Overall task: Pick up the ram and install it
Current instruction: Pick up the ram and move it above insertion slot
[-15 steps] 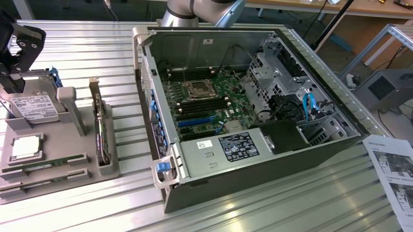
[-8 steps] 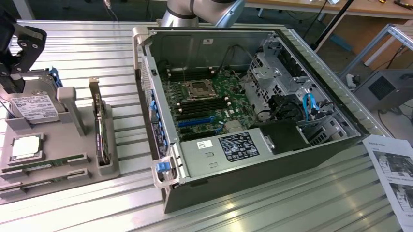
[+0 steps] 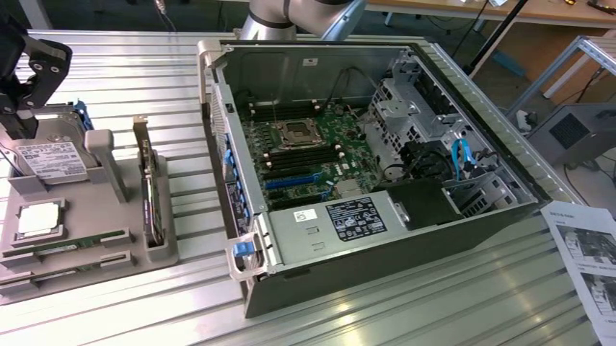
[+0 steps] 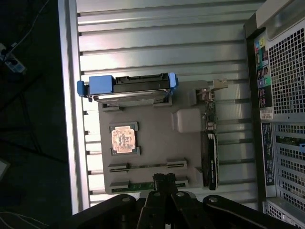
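Note:
Two long green ram sticks lie side by side in the slots of a grey tray (image 3: 97,216): one (image 3: 72,244) (image 4: 147,166) nearer the tray's middle, the other (image 3: 58,272) (image 4: 139,186) by its edge. I cannot tell which of them is the task's ram. My black gripper (image 3: 22,119) (image 4: 164,180) hangs above the tray at the exterior view's left, shut with nothing between its fingers. In the wrist view its tips line up over the edge-side stick. The open computer case (image 3: 385,303) shows its motherboard with black memory slots (image 3: 288,155).
The tray also holds a hard drive in a blue frame (image 3: 53,155) (image 4: 128,88), a square processor chip (image 3: 37,220) (image 4: 124,139) and an upright expansion card (image 3: 151,194) (image 4: 209,157). A printed sheet (image 3: 587,252) lies on the ribbed metal table at the exterior view's right.

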`<state>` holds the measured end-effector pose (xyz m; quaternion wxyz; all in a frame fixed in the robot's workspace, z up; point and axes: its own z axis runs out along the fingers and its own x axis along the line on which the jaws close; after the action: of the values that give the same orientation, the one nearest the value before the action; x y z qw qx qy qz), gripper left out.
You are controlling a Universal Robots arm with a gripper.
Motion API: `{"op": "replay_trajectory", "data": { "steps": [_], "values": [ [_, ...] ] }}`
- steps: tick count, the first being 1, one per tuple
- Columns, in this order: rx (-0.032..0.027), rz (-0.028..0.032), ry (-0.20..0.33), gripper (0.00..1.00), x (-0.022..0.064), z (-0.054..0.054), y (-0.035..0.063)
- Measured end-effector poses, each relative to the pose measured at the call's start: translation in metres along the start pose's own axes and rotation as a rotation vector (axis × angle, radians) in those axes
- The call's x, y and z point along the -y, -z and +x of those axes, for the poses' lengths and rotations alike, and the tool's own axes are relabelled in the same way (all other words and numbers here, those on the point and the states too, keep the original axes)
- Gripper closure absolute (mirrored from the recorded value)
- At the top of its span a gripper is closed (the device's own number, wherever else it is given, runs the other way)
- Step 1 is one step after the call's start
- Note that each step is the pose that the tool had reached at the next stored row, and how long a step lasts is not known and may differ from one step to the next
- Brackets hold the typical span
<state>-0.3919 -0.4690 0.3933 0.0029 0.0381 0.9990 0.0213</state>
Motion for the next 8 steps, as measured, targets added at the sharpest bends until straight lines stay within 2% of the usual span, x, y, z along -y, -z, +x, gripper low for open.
{"op": "replay_trajectory", "data": {
  "steps": [8],
  "values": [
    [-0.0001, 0.0001, 0.000, 0.89, 0.0061, -0.0005, 0.0003]
  ]
}}
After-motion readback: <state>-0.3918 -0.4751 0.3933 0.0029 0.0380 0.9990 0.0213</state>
